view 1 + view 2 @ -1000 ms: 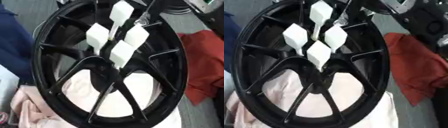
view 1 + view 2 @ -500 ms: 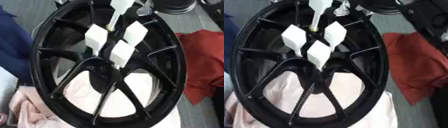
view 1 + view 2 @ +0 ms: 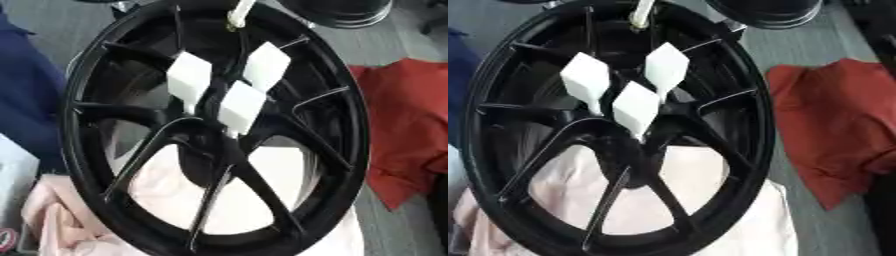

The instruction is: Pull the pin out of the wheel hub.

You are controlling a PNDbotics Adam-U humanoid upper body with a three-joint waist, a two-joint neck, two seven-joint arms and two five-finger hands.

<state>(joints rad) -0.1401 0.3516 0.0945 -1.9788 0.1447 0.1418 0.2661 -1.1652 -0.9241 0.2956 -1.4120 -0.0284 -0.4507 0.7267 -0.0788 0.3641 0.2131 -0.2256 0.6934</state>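
A black spoked wheel hub point(image 3: 80, 115) fills both views, lying tilted. Three white pins with cube-shaped heads stand in its centre: one on the left point(image 3: 189, 77), one on the right point(image 3: 266, 66), one in front point(image 3: 241, 104). A fourth white pin point(image 3: 641, 12) hangs clear above the hub's far side. Only its thin stem and yellowish tip show at the top edge, and its head is cut off by the picture. Neither hand shows in either view, so what holds the raised pin is hidden.
A pink cloth point(image 3: 262, 210) lies under the hub and shows through the spokes. A red cloth point(image 3: 402, 125) lies to the right, dark blue fabric point(image 3: 22, 85) to the left. Part of another black wheel point(image 3: 341, 10) sits at the top.
The fourth pin has risen out of the cluster and gone up past the top edge. The dark hand near it at the top has left the view. The view has shifted slightly.
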